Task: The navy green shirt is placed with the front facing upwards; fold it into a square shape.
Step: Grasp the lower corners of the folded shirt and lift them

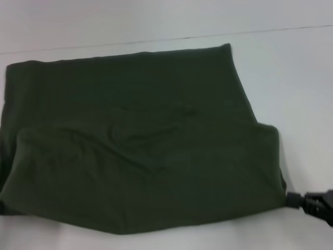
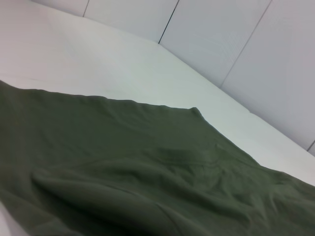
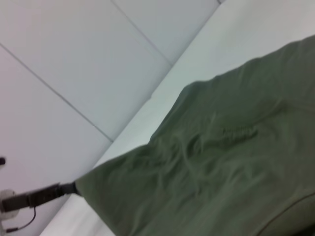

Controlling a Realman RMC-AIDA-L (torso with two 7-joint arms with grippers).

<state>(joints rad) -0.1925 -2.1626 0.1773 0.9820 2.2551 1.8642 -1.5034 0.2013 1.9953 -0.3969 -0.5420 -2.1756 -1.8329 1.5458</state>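
Note:
The navy green shirt (image 1: 140,146) lies spread on the white table (image 1: 302,78), plain dark side up, with no lettering showing. Its near part is doubled back over the rest, and that layer's edge runs across the middle. My right gripper (image 1: 293,199) is at the shirt's near right corner, shut on the cloth. The left gripper is outside the head view. In the right wrist view it appears far off as the left gripper (image 3: 69,188), pinching a stretched corner of the shirt (image 3: 221,162). From the left wrist I see rumpled shirt (image 2: 147,167).
Bare white table (image 2: 98,59) surrounds the shirt beyond it and to the right. A pale panelled wall (image 2: 256,54) stands behind the table's far edge. The shirt's left side runs to the picture's edge in the head view.

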